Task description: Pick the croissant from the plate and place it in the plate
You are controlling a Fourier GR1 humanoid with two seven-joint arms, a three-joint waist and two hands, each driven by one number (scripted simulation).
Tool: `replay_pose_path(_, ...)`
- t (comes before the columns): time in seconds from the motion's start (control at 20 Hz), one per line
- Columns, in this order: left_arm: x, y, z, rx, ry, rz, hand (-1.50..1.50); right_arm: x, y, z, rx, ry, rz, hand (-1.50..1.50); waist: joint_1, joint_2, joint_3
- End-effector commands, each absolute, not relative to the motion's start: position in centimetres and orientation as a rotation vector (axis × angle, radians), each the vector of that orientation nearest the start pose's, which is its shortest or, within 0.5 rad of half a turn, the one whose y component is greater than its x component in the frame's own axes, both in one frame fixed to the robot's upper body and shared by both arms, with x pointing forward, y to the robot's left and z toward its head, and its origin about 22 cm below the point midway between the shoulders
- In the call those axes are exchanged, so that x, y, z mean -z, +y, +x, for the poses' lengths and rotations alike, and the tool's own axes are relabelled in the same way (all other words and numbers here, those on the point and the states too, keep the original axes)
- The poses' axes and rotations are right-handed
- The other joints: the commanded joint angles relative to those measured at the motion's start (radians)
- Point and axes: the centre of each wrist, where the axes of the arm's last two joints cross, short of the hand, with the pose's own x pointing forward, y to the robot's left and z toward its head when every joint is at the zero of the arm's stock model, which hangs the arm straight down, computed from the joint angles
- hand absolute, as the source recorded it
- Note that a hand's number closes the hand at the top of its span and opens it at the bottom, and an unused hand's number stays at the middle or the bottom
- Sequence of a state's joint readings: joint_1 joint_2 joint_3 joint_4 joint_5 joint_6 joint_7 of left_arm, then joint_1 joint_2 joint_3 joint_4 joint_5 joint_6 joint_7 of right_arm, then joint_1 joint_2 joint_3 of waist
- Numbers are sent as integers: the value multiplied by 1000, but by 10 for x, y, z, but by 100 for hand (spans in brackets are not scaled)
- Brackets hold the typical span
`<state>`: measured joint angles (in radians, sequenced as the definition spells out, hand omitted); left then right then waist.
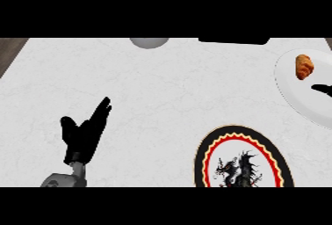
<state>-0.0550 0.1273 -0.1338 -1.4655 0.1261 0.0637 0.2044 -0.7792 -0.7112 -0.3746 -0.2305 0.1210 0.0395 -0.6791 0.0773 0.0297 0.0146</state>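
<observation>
One white worktop (162, 88) carries all I see: patterned plate (202, 154) at its near edge, white plate (302, 102) at its right edge, left hand (83, 134) near-left, fingers straight, holding nothing; croissant (304, 67) on the white plate's far part; right hand (322, 89) beside it, state indeterminate.

The white plate (292, 93) at the right runs off the right edge, so only its left part shows. Of the right hand (322, 89) just a small black tip reaches in over that plate; its pose cannot be told. The patterned plate (233, 145) is cut off at the near edge. At the far edge, a grey round thing (149, 42) and a flat black thing (233, 40) are both cut off and cannot be identified. The left forearm (62, 180) is also cut off at the near edge.
</observation>
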Motion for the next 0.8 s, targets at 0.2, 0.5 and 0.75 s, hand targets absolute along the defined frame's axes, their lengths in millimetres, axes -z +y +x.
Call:
replay_pose_path(0.2,23,230,246,47,-1233,-28,0,-76,-528,308,1,-1767,-453,-150,-25,3,-5)
replay_pose_path(0.5,21,232,248,38,-1213,-29,0,-80,-553,280,-62,-1760,-292,-150,-29,0,-4)
replay_pose_path(0.75,25,235,238,38,-1227,-19,0,-72,-570,251,-141,-1727,-236,-150,-38,-6,-5)
